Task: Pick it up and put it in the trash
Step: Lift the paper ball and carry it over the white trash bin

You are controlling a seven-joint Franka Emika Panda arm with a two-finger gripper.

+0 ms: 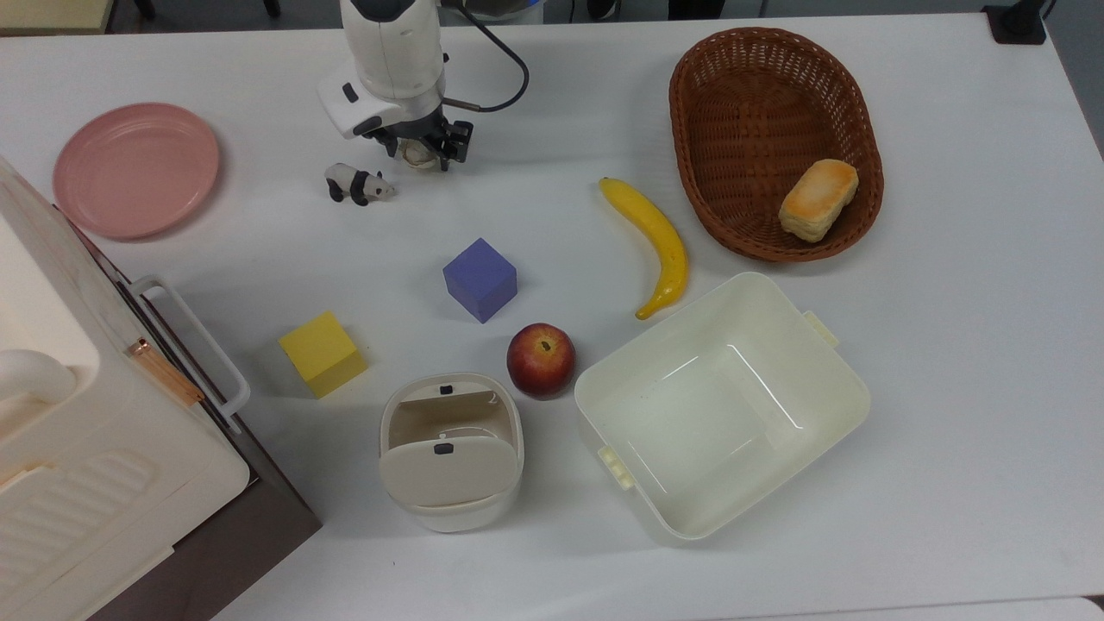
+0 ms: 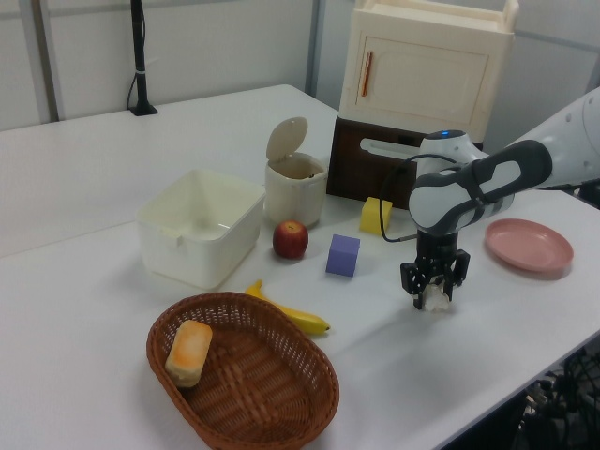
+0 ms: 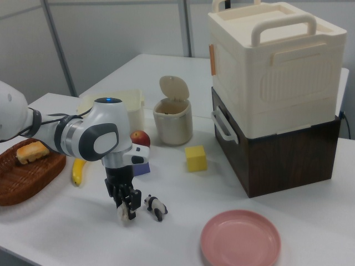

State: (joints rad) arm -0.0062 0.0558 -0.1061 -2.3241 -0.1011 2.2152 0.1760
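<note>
Right view shows the toy panda [image 3: 156,208] just beside the gripper [image 3: 126,213].

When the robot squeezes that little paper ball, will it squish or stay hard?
It will probably squish. The paper ball looks crumpled and wrinkly, so it likely gives between the fingers of the gripper closed around it. It seems very light, so lifting should be easy. Being lumpy, not smooth, it probably won't slip or roll far toward the toy panda.

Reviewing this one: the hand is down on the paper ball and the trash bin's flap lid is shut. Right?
Not quite: the trash bin has its flap lid tipped up, open, as the left view shows. The hand is indeed down on the paper ball.
</note>
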